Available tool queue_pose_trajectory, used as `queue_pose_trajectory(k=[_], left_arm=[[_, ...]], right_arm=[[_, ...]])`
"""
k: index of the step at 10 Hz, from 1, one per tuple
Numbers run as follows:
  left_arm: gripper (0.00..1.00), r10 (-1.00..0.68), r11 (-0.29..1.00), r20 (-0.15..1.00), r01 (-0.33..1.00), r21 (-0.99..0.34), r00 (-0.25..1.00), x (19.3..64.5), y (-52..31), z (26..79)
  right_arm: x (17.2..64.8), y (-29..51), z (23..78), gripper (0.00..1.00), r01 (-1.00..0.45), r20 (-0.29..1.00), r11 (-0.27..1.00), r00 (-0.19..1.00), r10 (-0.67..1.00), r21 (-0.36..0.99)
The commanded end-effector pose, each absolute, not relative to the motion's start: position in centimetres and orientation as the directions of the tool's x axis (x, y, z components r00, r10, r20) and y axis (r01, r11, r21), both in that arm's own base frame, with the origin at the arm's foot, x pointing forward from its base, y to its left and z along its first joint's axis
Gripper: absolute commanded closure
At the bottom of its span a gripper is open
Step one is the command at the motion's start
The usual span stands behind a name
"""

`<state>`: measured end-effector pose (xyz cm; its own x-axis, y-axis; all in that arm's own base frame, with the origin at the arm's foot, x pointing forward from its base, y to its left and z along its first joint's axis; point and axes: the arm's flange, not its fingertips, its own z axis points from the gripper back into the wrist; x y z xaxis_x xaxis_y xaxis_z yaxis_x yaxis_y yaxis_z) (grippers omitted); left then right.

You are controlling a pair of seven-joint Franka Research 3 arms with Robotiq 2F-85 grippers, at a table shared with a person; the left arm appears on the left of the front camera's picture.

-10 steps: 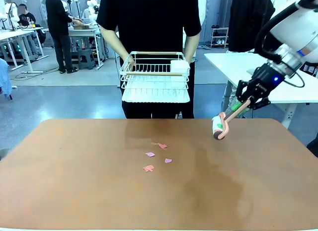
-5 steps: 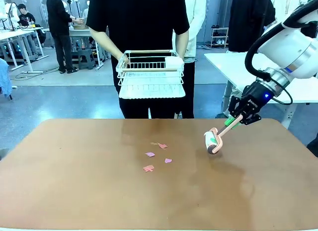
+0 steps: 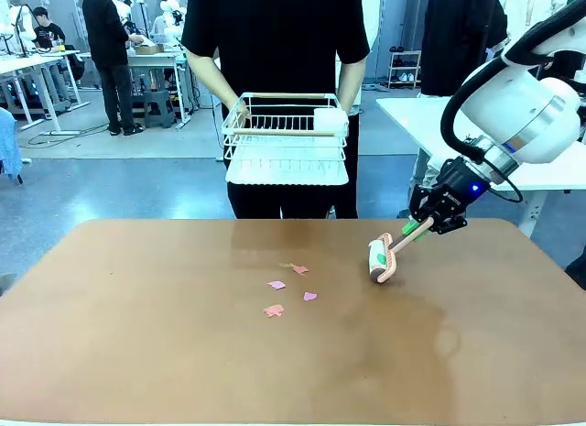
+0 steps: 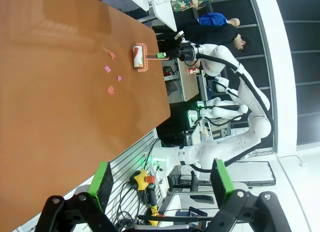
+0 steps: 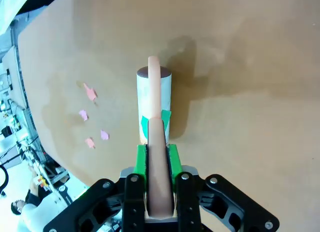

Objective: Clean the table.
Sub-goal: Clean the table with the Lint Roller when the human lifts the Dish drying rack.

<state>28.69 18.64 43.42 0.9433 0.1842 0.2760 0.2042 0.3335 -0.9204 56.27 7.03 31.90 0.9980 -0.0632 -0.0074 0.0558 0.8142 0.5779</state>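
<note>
**Table and tools, front and wrist views.** The table (image 3: 137,353) has a terracotta top whose long axis runs left to right across the front view. Its far edge faces a person (image 3: 275,41) holding a white wire rack (image 3: 286,174). The right gripper (image 3: 419,228), over the table's far right part, is clamped on the pink handle of a lint roller (image 3: 378,260). The handle slants down toward the robot's left, with the drum at the tabletop. The left gripper (image 4: 160,179) stands with fingers apart, nothing between them. Pink paper scraps (image 3: 275,310) lie near the table's centre — left of the drum, not touching it.
</note>
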Motion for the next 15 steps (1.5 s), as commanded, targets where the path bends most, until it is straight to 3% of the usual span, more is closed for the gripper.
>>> queue_pose_trajectory(k=[1,7,8,15], left_arm=[[0.0,0.179,0.319,0.296,0.23,-0.92,0.938,28.5,18.9,43.4],[0.0,0.179,0.319,0.296,0.23,-0.92,0.938,28.5,18.9,43.4],[0.0,0.179,0.319,0.296,0.23,-0.92,0.938,28.5,18.9,43.4],[0.0,0.179,0.319,0.296,0.23,-0.92,0.938,28.5,18.9,43.4]], right_arm=[[55.2,7.7,30.0,0.79,0.058,-0.043,0.823,0.998,-0.041,0.564],[56.2,7.0,31.9,0.79,0.058,-0.009,0.814,0.998,-0.065,0.579],[57.0,7.5,31.2,0.79,-0.029,0.032,0.788,0.999,0.012,0.615],[60.4,17.5,26.0,0.79,-0.066,-0.121,0.771,0.976,0.183,0.633]])
